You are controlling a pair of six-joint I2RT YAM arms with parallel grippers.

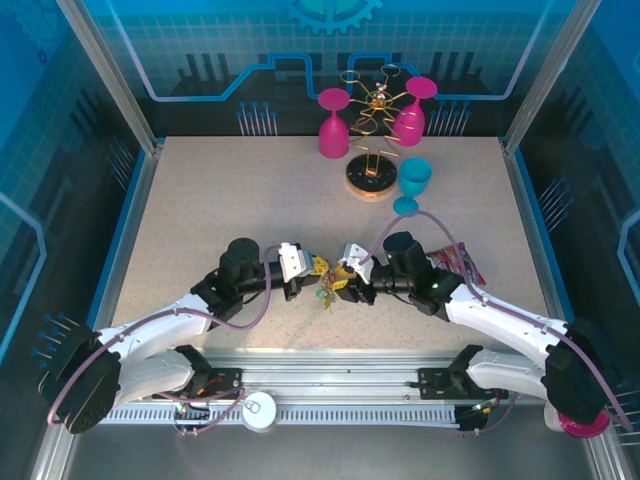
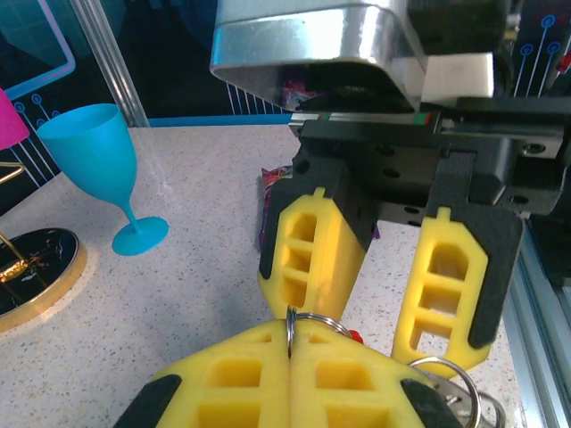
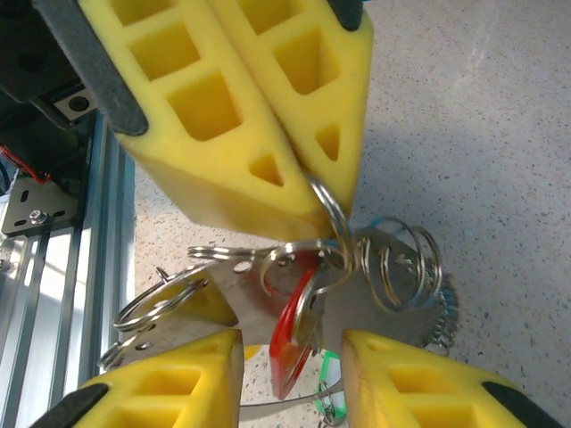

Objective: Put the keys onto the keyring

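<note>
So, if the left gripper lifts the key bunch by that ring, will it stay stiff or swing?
Probably floppy: the key bunch is loosely linked rings hanging from one ring pinched in the left gripper, so it would likely swing and twist. The thin wire might slip between the foam fingers. The red key looks small, likely light.

Blue goblet (image 1: 413, 180) beside gold rack (image 1: 372, 170)

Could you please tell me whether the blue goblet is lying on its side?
No, the blue goblet stands upright on its round foot.
</note>
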